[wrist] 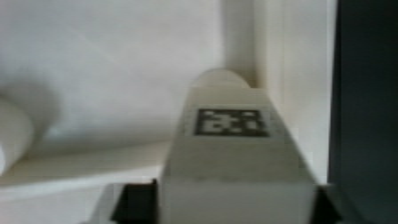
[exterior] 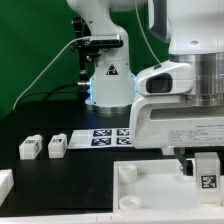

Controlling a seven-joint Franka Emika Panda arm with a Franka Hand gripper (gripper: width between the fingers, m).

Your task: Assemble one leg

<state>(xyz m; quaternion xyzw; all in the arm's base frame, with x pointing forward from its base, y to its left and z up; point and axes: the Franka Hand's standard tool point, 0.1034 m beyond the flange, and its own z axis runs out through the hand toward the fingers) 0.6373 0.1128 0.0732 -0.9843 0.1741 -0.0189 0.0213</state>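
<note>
Leg (wrist: 228, 140): between closing fingers (exterior: 190, 166), marker face showing, above white square piece (exterior: 150, 185).
Loose legs (exterior: 30, 147) (exterior: 57, 144): two, side by side on surface (exterior: 60, 180).

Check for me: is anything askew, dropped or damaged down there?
Nothing stands out. The pincer is closing around one leg, which sits straight between the fingers over the white square piece. Two spare legs lie side by side on the black table, apart from it.
</note>
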